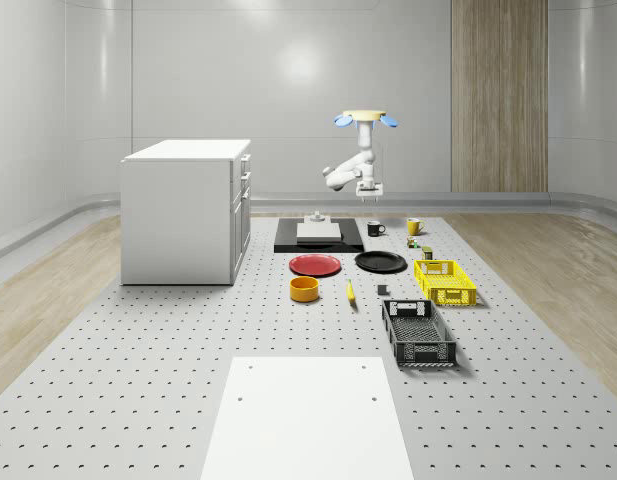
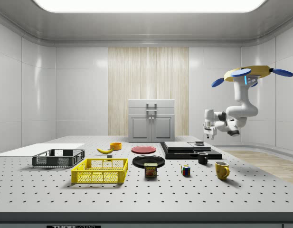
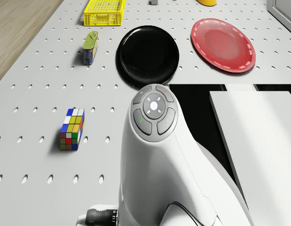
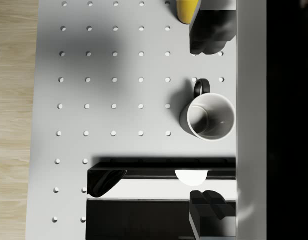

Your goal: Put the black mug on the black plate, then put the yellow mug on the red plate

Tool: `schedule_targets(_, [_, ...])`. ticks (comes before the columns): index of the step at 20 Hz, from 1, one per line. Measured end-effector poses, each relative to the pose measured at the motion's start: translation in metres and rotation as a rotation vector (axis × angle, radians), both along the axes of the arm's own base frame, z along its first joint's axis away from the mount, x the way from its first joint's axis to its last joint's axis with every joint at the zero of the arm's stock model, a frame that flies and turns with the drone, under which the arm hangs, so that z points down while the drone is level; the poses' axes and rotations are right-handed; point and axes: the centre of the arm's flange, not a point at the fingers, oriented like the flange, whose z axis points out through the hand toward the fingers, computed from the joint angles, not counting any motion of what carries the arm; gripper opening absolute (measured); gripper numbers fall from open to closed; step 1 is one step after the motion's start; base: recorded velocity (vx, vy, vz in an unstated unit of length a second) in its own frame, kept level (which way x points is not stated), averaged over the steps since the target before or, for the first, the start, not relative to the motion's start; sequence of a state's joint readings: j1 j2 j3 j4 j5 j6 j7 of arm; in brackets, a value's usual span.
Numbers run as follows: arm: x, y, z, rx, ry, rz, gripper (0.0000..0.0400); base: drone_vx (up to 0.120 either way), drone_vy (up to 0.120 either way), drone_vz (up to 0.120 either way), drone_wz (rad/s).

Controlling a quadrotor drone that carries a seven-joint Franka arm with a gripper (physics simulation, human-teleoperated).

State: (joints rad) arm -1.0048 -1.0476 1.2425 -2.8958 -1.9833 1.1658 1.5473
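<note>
Jaws [image 4: 202, 115] spread above round black mug [image 4: 209, 116], white inside; drone [image 1: 365, 118] hovers overhead.

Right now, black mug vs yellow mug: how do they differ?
Colour: the black mug is black outside with a pale inside, as the wrist view shows; the yellow mug is yellow.
Place: in the whole-scene view the black mug stands beside the black slab; the yellow mug stands further to that view's right.
Relation to the robot: the gripper hangs above the black mug, not the yellow mug.
Shared: both stand upright on the table, off the plates.
</note>
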Motion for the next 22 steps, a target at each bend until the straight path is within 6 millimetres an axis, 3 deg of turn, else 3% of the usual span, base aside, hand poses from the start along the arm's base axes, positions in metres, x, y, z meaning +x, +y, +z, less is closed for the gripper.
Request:
schedule_targets(6, [0.0, -0.0025, -0.0002, -0.025, 0.001, -0.001, 0.04, 0.0, 0.0, -0.12, 0.0])
schedule_targets(11, [0.0, -0.0032, -0.0002, -0.033, 0.001, -0.001, 0.04, 0.0, -0.064, -0.096, 0.0])
schedule_targets(22, [0.0, -0.0037, -0.0003, -0.038, 0.002, -0.001, 0.04, 0.12, 0.0, 0.0, 0.0])
